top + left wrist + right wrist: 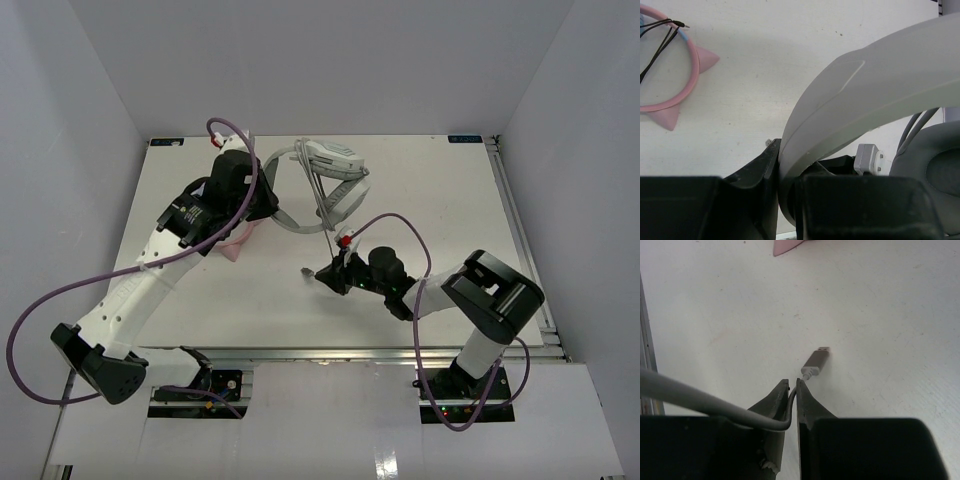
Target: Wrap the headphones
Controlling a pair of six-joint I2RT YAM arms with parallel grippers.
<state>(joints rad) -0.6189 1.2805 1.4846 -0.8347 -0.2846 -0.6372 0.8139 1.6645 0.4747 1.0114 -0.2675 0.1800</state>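
The white-and-grey headphones (335, 180) are held up over the back middle of the table, ear cups stacked to the right of the arched headband (283, 212). My left gripper (268, 200) is shut on the headband (865, 95), which fills the slot between its jaws; a grey padded ear cup (935, 170) shows at the right. The thin grey cable (328, 225) runs from the cups down to my right gripper (325, 273). In the right wrist view that gripper (793, 384) is shut on the cable (690, 395), just behind its plug (818, 359), which sticks out past the fingertips over the table.
A pink cat-ear band (675, 95) (238, 247) with thin dark cords lies left of the headphones, partly under my left arm. White walls enclose the table; a metal rail (520, 230) runs along its right edge.
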